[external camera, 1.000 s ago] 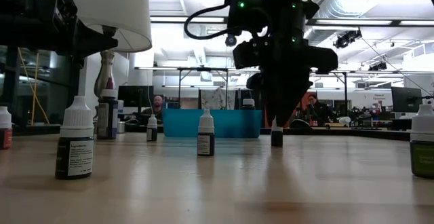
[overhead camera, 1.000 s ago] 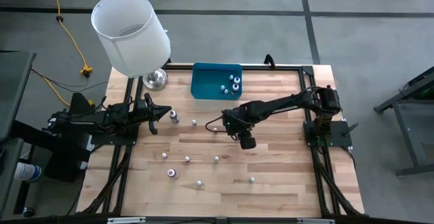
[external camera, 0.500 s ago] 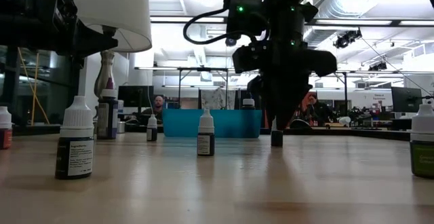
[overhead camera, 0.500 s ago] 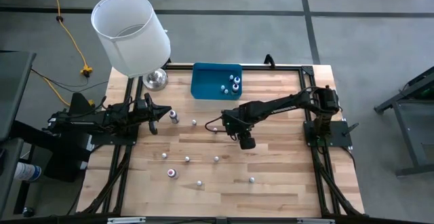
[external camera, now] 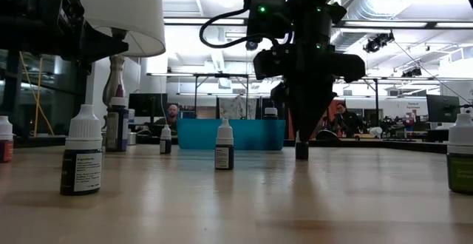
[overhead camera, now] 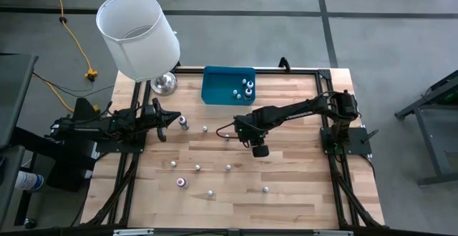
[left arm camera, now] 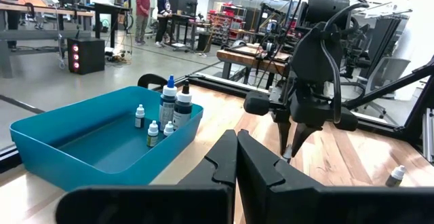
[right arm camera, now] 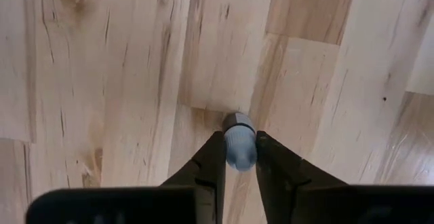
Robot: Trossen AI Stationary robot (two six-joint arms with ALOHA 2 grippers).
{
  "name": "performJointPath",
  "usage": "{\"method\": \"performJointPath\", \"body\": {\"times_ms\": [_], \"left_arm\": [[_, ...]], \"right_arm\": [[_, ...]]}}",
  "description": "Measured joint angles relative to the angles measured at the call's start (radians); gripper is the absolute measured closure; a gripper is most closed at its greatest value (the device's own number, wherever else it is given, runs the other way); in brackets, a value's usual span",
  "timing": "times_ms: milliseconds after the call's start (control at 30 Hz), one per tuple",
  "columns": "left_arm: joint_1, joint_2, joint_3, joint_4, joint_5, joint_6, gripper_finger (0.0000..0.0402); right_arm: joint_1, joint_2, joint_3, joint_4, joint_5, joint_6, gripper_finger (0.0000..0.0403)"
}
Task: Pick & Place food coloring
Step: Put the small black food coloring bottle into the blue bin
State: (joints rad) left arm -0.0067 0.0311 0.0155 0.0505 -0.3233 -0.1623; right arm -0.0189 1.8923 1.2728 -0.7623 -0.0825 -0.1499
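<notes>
Several food coloring bottles stand scattered on the wooden table (overhead camera: 300, 186), such as one (overhead camera: 228, 167) near the middle and one (external camera: 224, 146) in the low view. My right gripper (overhead camera: 230, 133) points straight down at mid-table, shut on one small bottle (right arm camera: 239, 141) with its fingers (right arm camera: 211, 157) pressed against both sides of the white cap. That bottle (external camera: 301, 151) still stands on the wood below the fingertips. The left gripper (overhead camera: 169, 121) waits at the table's left, shut and empty. A few more bottles (overhead camera: 247, 88) stand in the blue bin (overhead camera: 215, 86).
A white-shaded lamp (overhead camera: 138, 36) with a shiny metal base (overhead camera: 164, 84) stands at the back left corner. A dark bottle (overhead camera: 184, 123) sits just right of the left gripper. People stand in the room beyond the table.
The right gripper's fingers have drawn together around the bottle cap and dropped slightly. The left arm and the other bottles have not moved.
</notes>
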Motion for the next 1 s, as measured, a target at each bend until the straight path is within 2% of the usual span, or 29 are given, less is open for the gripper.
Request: {"method": "performJointPath", "body": {"times_ms": [200, 400, 567, 800, 1000], "left_arm": [[0.0, 0.0, 0.0, 0.0, 0.0, 0.0, 0.0401], [0.0, 0.0, 0.0, 0.0, 0.0, 0.0, 0.0401], [0.0, 0.0, 0.0, 0.0, 0.0, 0.0, 0.0401], [0.0, 0.0, 0.0, 0.0, 0.0, 0.0, 0.0401], [0.0, 0.0, 0.0, 0.0, 0.0, 0.0, 0.0401]], "right_arm": [[0.0, 0.0, 0.06, -0.057, -0.001, 0.069, 0.0343], [-0.022, 0.0, 0.24, -0.247, -0.001, 0.092, 0.035], [-0.068, 0.0, 0.41, -0.359, 0.004, 0.18, 0.0345], [-0.173, 0.0, 0.587, -0.367, 0.007, 0.297, 0.0348], [-0.261, 0.0, 0.656, -0.286, 0.023, 0.356, 0.0345]]}}
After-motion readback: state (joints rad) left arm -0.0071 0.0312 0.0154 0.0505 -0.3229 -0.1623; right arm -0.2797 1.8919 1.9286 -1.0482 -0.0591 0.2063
